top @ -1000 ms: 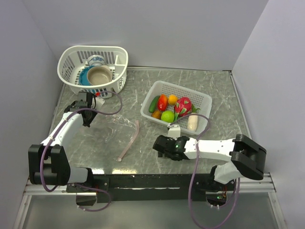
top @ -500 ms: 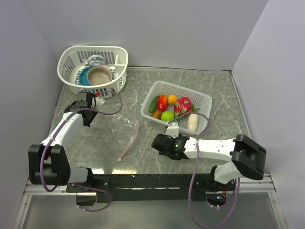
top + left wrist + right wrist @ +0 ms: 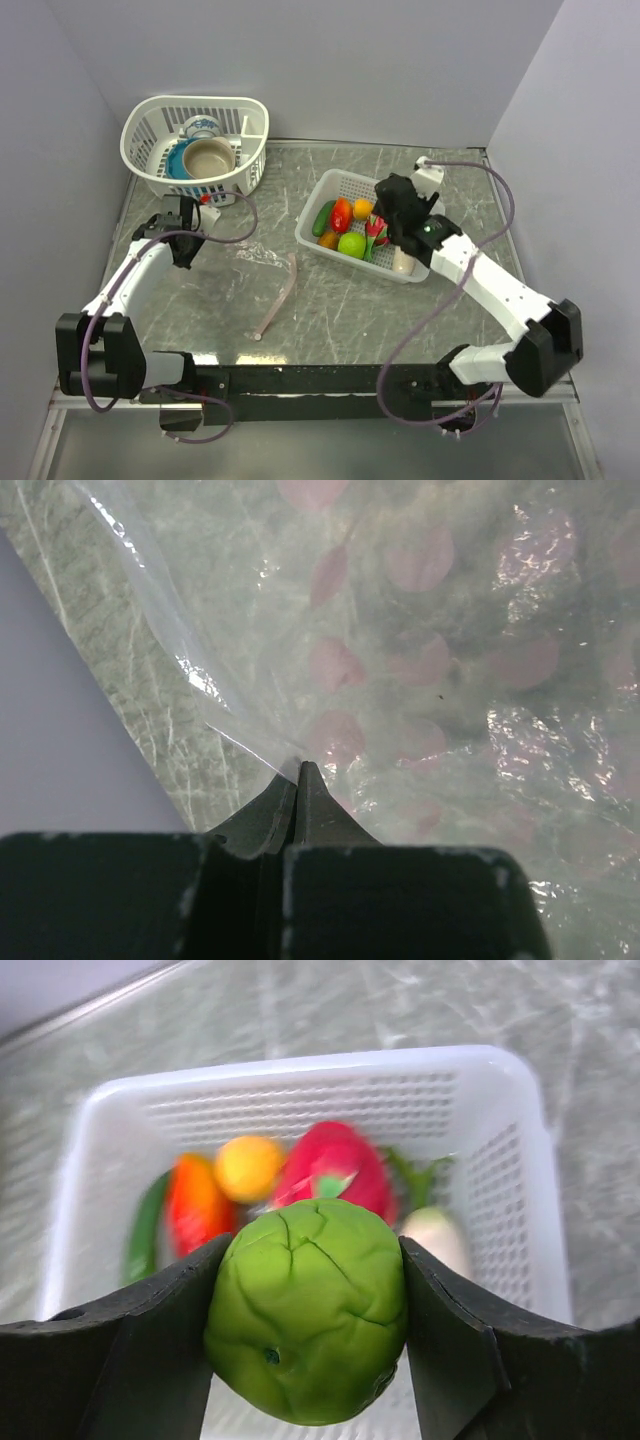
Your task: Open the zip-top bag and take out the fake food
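Note:
The clear zip-top bag (image 3: 255, 258) lies flat on the table, its pale pink zipper strip (image 3: 277, 295) along the right edge. My left gripper (image 3: 188, 254) is shut on the bag's left edge; in the left wrist view the fingertips (image 3: 298, 767) pinch the film (image 3: 430, 660), which shows pink dots. My right gripper (image 3: 393, 205) hovers over the white mesh basket (image 3: 425, 208), partly open around a green round fruit (image 3: 305, 1330). In the basket lie the dragon fruit (image 3: 335, 1165), an orange (image 3: 246, 1165), a red-orange piece (image 3: 193, 1205), the cucumber (image 3: 145, 1230) and the white oblong (image 3: 437, 1238).
A second white basket (image 3: 150, 120) with bowls and a cup stands at the back left. Grey walls close in on the left, back and right. The table's black front rail (image 3: 300, 380) runs along the near edge.
My right arm has swung from low over the table's front, right of the bag, up to above the fruit basket. The left arm and the bag have barely moved.

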Controlling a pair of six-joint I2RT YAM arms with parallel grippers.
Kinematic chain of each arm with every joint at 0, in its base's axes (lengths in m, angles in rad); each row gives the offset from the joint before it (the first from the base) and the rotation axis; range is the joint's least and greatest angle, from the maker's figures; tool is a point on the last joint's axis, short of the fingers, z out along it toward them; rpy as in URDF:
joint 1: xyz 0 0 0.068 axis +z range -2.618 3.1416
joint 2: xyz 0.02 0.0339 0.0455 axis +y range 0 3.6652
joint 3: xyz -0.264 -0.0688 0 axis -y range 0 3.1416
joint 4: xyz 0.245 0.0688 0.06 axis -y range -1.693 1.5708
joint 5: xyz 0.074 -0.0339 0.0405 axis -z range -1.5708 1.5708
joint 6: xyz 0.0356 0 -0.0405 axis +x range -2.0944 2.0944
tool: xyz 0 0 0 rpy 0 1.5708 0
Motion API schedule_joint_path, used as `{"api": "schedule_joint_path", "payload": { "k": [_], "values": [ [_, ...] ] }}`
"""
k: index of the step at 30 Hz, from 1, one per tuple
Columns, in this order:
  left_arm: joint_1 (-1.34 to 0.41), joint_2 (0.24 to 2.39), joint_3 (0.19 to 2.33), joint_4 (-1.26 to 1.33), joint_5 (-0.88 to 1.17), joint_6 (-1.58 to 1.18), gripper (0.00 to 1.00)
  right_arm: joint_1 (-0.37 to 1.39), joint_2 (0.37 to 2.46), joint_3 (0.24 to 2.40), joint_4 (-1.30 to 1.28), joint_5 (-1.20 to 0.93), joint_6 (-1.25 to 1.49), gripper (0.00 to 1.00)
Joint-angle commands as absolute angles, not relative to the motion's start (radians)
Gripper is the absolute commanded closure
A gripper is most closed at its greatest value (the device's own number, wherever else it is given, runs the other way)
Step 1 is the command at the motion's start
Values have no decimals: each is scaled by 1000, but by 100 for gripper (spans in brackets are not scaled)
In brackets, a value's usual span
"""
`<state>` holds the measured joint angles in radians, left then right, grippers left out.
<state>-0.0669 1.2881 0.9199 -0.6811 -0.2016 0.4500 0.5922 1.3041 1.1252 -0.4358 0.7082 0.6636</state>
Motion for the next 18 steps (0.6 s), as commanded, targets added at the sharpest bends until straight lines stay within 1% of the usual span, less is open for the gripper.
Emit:
{"api": "schedule_joint_path", "payload": {
  "k": [1,2,3,7,8,11,12,13,15,16,17,18],
  "values": [
    [-77,1249,950,-707,-144,420,99,500,1417,1154,-430,645,600,21],
    [-77,1247,954,-710,-134,417,99,491,1425,1158,-436,625,600,6],
    [-77,1249,960,-712,-124,414,99,491,1431,1161,-455,615,601,1],
    [-77,1249,976,-710,-94,397,98,491,1421,1178,-492,600,597,0],
    [-77,1247,989,-718,-84,397,96,491,1416,1192,-503,597,594,0],
    [-77,1243,1020,-729,-57,393,80,489,1384,1212,-535,577,572,0],
    [-77,1239,1032,-736,-52,390,67,491,1372,1212,-538,566,565,0],
    [-77,1238,1043,-742,-35,384,59,491,1343,1210,-538,533,555,0],
    [-78,1224,1083,-765,-12,379,19,491,1309,1187,-519,487,537,0],
    [-77,1210,1098,-773,11,371,12,495,1264,1169,-502,415,513,0],
    [-78,1203,1132,-782,27,368,2,500,1240,1132,-486,393,505,0],
    [-77,1197,1147,-793,41,362,1,508,1215,1112,-460,373,499,0]
  ]
}}
